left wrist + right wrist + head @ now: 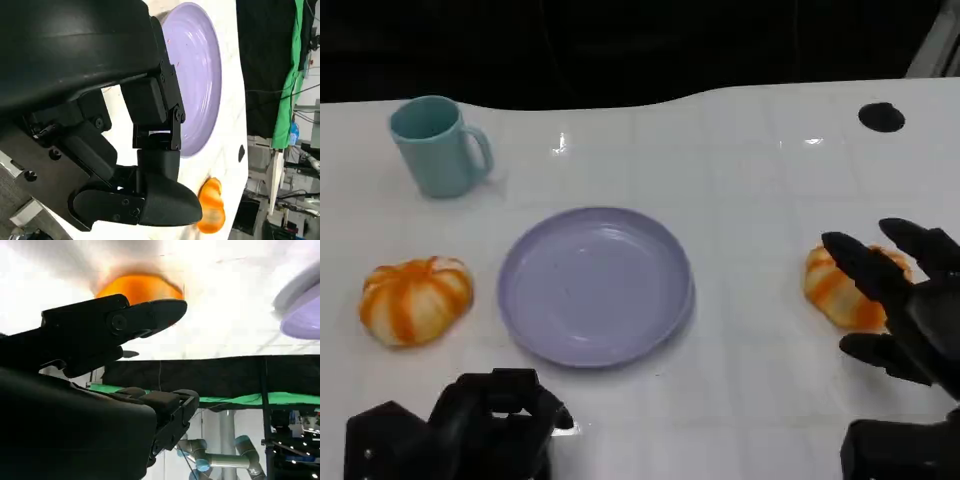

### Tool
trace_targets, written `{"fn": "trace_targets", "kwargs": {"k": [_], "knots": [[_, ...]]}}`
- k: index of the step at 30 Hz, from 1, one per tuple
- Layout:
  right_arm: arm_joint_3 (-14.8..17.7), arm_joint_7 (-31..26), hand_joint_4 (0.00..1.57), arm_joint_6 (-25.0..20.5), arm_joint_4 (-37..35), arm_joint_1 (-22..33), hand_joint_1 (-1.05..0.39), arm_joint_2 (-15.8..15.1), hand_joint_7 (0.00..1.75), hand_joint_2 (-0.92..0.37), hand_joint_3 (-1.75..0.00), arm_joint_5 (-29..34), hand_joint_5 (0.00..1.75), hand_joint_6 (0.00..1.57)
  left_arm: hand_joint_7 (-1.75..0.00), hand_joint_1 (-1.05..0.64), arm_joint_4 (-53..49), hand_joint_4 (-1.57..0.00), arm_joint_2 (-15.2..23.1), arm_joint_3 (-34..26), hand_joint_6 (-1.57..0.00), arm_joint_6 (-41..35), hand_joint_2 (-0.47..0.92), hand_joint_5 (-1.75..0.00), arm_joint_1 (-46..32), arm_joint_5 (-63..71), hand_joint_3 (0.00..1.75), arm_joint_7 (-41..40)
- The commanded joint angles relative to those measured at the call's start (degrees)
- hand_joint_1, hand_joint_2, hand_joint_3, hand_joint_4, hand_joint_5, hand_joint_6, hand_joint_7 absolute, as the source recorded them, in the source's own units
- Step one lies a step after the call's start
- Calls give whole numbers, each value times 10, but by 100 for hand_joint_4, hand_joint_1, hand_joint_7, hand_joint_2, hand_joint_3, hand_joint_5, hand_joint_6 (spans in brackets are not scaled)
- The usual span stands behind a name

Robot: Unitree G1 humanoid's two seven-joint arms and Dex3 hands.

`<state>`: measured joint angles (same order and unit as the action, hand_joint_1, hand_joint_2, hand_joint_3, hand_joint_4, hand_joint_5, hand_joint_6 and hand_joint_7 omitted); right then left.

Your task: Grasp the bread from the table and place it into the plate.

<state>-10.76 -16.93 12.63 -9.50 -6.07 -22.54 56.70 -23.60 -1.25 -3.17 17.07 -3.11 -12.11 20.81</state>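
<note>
The table [740, 180] is viewed from above by the head cam, w/ the plate [596, 285] mid-frame. The plate [197, 75] is seen close-up, sideways, by the left wrist cam. Its rim [300, 305] is caught upside down by the right wrist cam.

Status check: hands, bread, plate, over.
Right hand open, fingers spread over the right-side orange striped bread roll, no grip yet. Left hand curled, holding nothing. Round lavender plate bare. Nothing between roll and plate.
</note>
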Motion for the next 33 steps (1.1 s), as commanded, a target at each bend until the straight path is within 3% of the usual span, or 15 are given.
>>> {"fn": "trace_targets", "kwargs": {"k": [1, 5, 11, 33], "knots": [[-22, 7, 0, -39, -18, -26, -62, -5, 1, -90, -3, 7, 39, 25, -73, -105, 10, -157, 5, -1, -144, 1, 55, -123, -2, 2, 65, -3], [-46, 17, 0, -78, -39, -46, -59, 1, 1, -90, -1, 11, 36, 23, -74, -105, 15, -157, 5, 0, -144, -2, 55, -123, -5, 3, 66, -5], [-73, 7, 0, -100, -88, -77, -55, 6, 1, -87, 0, 2, 37, 24, -74, -105, 18, -157, 5, 2, -145, -2, 55, -123, -7, 5, 67, -6], [-141, -53, 5, -114, -337, -195, -54, 31, 1, -88, -1, -40, 36, 26, -75, -105, 34, -157, 6, 1, -143, -13, 54, -124, -17, 0, 68, -4]]}}
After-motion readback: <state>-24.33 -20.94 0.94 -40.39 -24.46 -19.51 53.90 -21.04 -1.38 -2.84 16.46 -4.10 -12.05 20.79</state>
